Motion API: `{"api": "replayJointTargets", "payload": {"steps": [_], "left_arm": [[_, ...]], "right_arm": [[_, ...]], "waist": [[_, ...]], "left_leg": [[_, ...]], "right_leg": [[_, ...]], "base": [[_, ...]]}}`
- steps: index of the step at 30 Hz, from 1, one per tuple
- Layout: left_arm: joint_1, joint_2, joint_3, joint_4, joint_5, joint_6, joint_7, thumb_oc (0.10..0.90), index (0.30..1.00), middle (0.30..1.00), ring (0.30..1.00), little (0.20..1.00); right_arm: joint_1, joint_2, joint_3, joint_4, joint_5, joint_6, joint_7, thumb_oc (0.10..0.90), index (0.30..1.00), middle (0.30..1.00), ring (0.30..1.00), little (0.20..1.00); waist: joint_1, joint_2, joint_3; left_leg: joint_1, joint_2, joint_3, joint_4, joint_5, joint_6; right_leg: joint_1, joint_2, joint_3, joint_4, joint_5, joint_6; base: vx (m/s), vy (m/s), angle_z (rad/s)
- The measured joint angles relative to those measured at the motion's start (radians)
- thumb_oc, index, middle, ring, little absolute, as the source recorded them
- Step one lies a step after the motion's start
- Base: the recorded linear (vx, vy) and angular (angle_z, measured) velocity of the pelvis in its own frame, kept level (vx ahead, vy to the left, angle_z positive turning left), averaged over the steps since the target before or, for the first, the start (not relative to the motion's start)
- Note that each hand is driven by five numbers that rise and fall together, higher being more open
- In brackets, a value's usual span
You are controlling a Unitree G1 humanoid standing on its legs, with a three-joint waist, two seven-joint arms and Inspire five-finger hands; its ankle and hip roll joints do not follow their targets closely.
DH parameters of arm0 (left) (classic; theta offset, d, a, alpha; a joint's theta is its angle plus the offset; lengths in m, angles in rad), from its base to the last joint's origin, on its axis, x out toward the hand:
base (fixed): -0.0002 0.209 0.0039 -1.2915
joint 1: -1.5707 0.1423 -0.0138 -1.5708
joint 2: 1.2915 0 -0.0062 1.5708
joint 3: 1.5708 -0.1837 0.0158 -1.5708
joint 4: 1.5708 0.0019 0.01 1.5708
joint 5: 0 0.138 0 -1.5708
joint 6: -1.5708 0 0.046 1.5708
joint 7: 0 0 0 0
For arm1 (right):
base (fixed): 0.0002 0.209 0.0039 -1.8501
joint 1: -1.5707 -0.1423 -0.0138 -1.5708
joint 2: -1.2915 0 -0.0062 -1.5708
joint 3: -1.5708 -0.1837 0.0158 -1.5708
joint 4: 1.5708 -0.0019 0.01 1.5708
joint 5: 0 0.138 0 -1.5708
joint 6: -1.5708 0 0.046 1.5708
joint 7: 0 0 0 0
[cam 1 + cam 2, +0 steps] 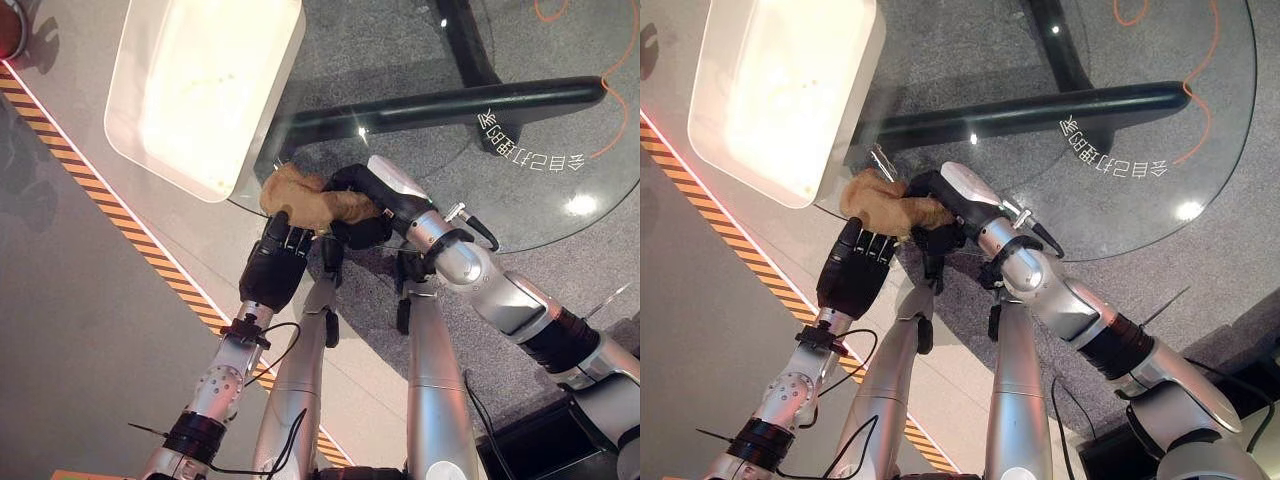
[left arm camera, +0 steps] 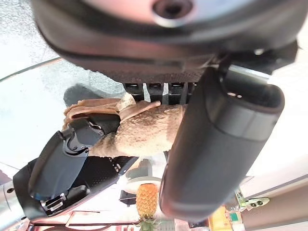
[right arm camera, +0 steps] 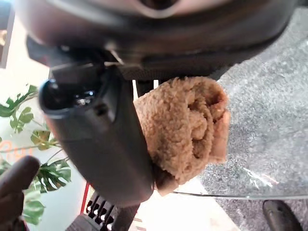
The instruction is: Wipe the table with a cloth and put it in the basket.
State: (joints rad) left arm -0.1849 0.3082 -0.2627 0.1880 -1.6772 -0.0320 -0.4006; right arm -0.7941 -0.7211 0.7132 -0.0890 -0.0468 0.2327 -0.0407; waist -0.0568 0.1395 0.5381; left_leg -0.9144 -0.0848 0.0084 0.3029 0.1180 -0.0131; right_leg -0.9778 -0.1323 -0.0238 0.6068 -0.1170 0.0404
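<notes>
Tan cloth (image 1: 310, 203) sits bunched at the glass table (image 1: 520, 190) edge, my right hand (image 1: 370, 200) grasping it and my open left hand touching it; letting go now could drop it short of the basket (image 1: 205, 85).

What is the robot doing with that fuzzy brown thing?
That is a brown cloth, bunched up at the near edge of a round glass table. The robot has both hands on it: its right hand is curled round the cloth, and its open left hand touches it from the other side. A white basket sits at the table's left edge, and the cloth is not in it yet.
</notes>
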Motion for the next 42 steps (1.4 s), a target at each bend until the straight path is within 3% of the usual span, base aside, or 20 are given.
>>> {"api": "replayJointTargets", "payload": {"steps": [14, 20, 32, 33, 34, 35, 42], "left_arm": [[-0.023, -0.007, -0.005, 0.009, 0.002, -0.021, 0.003, 0.8, 0.9, 0.9, 0.9, 0.9], [-0.063, -0.008, -0.022, 0.029, 0.001, 0.004, 0.108, 0.8, 0.9, 0.9, 0.9, 0.9], [-0.113, -0.027, -0.004, 0.04, -0.013, 0.012, 0.31, 0.8, 0.9, 0.9, 0.9, 0.9], [-0.122, -0.027, -0.002, 0.04, -0.014, 0.01, 0.32, 0.718, 0.829, 0.829, 0.829, 0.818], [-0.127, -0.027, -0.001, 0.04, -0.014, 0.009, 0.326, 0.484, 0.629, 0.629, 0.629, 0.584], [-0.136, -0.027, 0.002, 0.04, -0.015, 0.006, 0.338, 0.1, 0.3, 0.3, 0.3, 0.2], [-0.145, -0.03, 0.003, 0.044, -0.019, -0.025, 0.353, 0.1, 0.3, 0.3, 0.3, 0.2]], "right_arm": [[-0.113, -0.022, 0.06, -0.004, -0.195, 0.004, 0.088, 0.1, 0.3, 0.3, 0.3, 0.2], [-0.166, -0.065, 0.124, -0.003, -0.277, 0.008, 0.139, 0.1, 0.3, 0.3, 0.3, 0.2], [-0.232, -0.077, 0.215, 0.0, -0.264, 0.023, 0.178, 0.1, 0.3, 0.3, 0.3, 0.2], [-0.236, -0.077, 0.216, 0.0, -0.26, 0.024, 0.178, 0.1, 0.3, 0.3, 0.3, 0.2], [-0.238, -0.077, 0.216, 0.0, -0.256, 0.024, 0.178, 0.1, 0.3, 0.3, 0.3, 0.2], [-0.242, -0.077, 0.217, 0.0, -0.254, 0.024, 0.178, 0.1, 0.3, 0.3, 0.3, 0.2], [-0.259, -0.07, 0.23, 0.0, -0.208, 0.036, 0.172, 0.1, 0.3, 0.3, 0.3, 0.2]], "waist": [[0.003, 0.0, 0.0], [0.013, 0.0, 0.0], [0.03, 0.0, 0.0], [0.031, 0.0, 0.0], [0.031, 0.0, 0.0], [0.03, 0.0, 0.0], [0.032, 0.0, 0.0]], "left_leg": [[0.0, 0.0, -0.001, 0.008, 0.001, 0.002], [0.001, -0.001, -0.006, 0.015, -0.002, -0.003], [-0.002, -0.002, -0.025, 0.02, -0.001, -0.005], [-0.003, -0.002, -0.025, 0.024, -0.001, -0.004], [-0.005, -0.002, -0.025, 0.027, -0.001, -0.004], [-0.008, -0.002, -0.026, 0.03, -0.002, -0.003], [-0.012, -0.004, -0.03, 0.036, -0.002, -0.003]], "right_leg": [[0.002, 0.0, -0.001, 0.002, 0.0, 0.0], [0.009, -0.001, -0.005, 0.005, 0.0, 0.0], [0.014, -0.003, -0.025, 0.008, -0.003, -0.005], [0.014, -0.004, -0.026, 0.009, -0.003, -0.005], [0.014, -0.004, -0.026, 0.01, -0.003, -0.005], [0.014, -0.004, -0.027, 0.011, -0.003, -0.005], [0.012, -0.005, -0.03, 0.014, -0.003, -0.005]], "base": [[0.0, 0.0, 0.0], [0.0, 0.0, 0.0], [0.0, -0.006, 0.02], [0.0, 0.0, 0.0], [0.0, 0.0, 0.0], [0.0, 0.0, 0.0], [0.0, 0.0, 0.0]]}}
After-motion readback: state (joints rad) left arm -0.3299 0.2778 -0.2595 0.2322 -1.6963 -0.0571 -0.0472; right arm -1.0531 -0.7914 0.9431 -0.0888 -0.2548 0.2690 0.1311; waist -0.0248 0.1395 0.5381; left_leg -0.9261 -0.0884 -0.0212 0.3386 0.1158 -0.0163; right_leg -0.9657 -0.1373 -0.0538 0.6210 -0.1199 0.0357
